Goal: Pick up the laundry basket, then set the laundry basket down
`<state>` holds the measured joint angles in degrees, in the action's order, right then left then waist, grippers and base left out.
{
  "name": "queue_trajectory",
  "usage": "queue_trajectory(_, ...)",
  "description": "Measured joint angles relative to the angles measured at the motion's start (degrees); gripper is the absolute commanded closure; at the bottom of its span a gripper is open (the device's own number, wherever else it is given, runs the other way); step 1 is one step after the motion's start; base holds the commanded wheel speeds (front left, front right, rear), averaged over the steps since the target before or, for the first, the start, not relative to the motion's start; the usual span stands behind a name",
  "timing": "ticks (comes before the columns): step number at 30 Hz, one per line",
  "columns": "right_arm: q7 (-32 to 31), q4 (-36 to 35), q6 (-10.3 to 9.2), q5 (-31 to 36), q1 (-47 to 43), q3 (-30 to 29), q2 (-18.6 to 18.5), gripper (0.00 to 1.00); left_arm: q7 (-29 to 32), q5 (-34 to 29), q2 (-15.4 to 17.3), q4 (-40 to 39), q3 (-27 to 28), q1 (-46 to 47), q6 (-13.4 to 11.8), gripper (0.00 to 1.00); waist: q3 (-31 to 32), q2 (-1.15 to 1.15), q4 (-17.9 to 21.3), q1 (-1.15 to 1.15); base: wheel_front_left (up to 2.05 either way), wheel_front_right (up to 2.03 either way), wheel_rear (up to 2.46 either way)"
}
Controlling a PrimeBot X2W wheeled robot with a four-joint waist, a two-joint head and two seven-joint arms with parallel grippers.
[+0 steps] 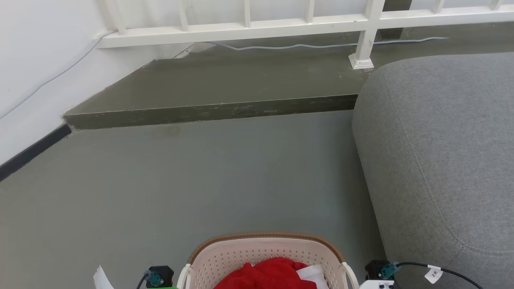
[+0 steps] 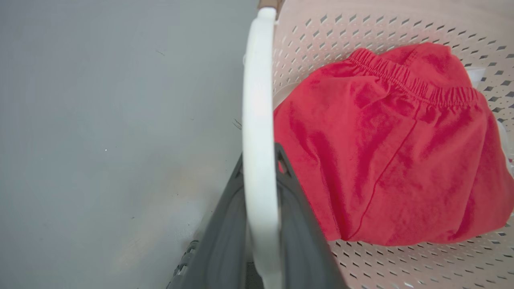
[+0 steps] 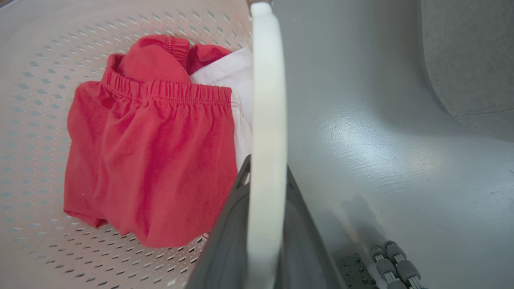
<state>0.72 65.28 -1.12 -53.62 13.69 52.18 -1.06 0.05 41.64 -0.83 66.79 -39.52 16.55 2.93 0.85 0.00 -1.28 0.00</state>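
Left gripper (image 2: 260,160) and right gripper (image 3: 267,164) each clamp a basket (image 1: 249,257) handle (image 2: 257,100); uneven lowering could tilt it into the three-o'clock sofa (image 1: 441,160).

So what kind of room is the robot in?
Probably a living space in a home: there's a grey fabric sofa, a white barred railing, and a cream perforated plastic laundry basket holding a red cloth garment.

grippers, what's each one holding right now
Left gripper: closed on the white side handle of the cream perforated plastic laundry basket.
Right gripper: closed on the basket's other white handle.
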Motion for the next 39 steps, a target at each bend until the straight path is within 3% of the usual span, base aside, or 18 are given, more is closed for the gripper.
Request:
queue_trajectory(13, 0.1, -0.3, -0.60, -1.2, 3.2, 0.9, -0.2, 1.00, -0.1, 0.3, 0.2, -0.9, 0.0, 0.8, -1.2, 1.00, -2.6, 0.00, 0.0, 0.00, 0.00, 0.00, 0.00)
queue_trajectory(39, 2.3, -2.7, -4.15, 0.8, 29.4, 0.9, -1.2, 1.00, -2.7, 0.5, 2.5, -4.8, 3.4, 22.0, -3.7, 1.00, -19.5, 0.00, 1.1, 0.01, 0.00, 0.00, 0.00)
